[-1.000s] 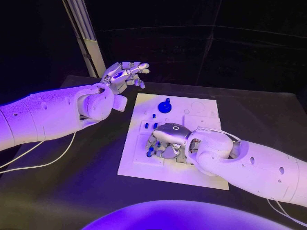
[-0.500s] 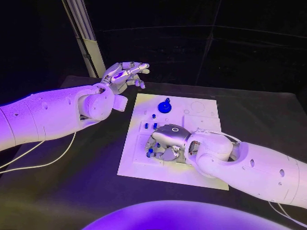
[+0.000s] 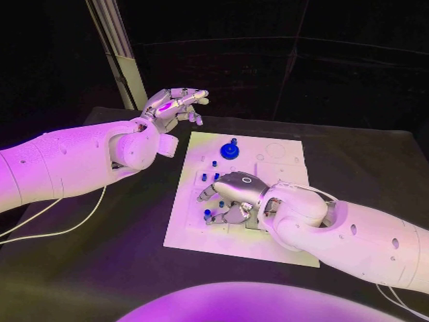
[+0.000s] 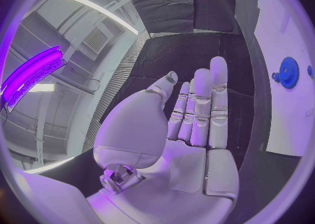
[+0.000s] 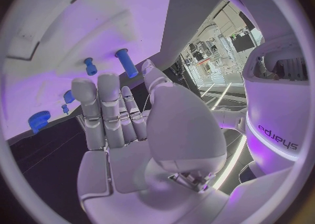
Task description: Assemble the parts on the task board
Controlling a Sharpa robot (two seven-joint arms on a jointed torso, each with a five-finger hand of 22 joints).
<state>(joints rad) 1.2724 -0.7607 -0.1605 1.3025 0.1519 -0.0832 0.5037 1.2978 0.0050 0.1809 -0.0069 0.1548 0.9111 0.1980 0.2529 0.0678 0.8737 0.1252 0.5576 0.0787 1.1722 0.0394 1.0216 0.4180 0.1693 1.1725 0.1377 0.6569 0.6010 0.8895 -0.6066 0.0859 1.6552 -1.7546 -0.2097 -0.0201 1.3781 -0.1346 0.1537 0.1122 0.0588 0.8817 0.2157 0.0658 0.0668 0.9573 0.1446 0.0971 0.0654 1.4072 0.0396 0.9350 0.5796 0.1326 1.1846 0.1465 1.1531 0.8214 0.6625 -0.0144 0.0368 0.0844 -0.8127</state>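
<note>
- My right hand (image 3: 232, 194), fingers together and holding nothing, has stayed nearly in place over the white plastic task board (image 3: 273, 245) beside short blue pegs (image 3: 208, 176)
- My left hand (image 3: 174, 104) stays raised, fingers extended, empty

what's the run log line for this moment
left hand: open, raised beyond task board | right hand: open, over blue parts

The task board (image 3: 273, 235) lies in the middle of the table (image 3: 98, 268), with a gear-shaped part (image 3: 230, 149) standing at its far end and small pegs (image 3: 210, 176) in a cluster nearer its left edge. The right hand (image 3: 232, 198) rests over the board's middle, just beside the pegs. The left hand (image 3: 173, 104) hangs raised beyond the board's far left corner, well apart from it.
</note>
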